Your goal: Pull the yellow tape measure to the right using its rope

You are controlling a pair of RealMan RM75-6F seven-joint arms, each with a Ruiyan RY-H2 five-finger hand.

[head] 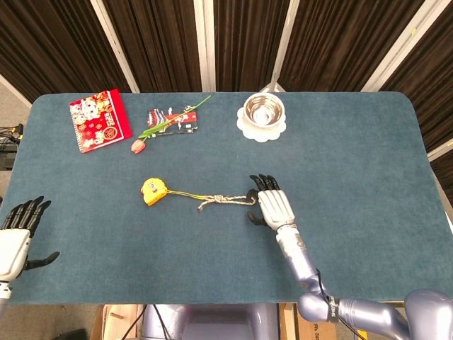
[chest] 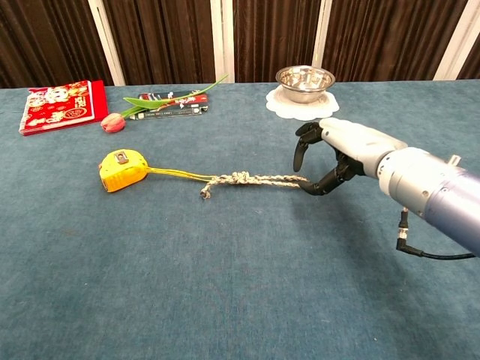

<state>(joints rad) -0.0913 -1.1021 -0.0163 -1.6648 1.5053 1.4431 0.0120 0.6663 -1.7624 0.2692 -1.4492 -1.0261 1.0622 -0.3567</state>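
Two robot hands over the blue table (head: 368, 163): right hand (head: 272, 207), frame centre, fingers half curled w/ tips at the rope's (head: 226, 200) right end loop, no grip evident. Yellow tape measure (head: 153, 191) lies left of centre, rope trailing right. Left hand (head: 15, 237) at lower-left edge, open, holding nothing.

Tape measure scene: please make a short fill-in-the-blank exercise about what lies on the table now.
1. The rope is tied to a tape measure of ____ colour.
2. The metal bowl stands on a ____ doily.
3. The hand at the rope's free end is the robot's ____ hand.
4. The tulip lies beside the ____ booklet.

Missing words: yellow; white; right; red
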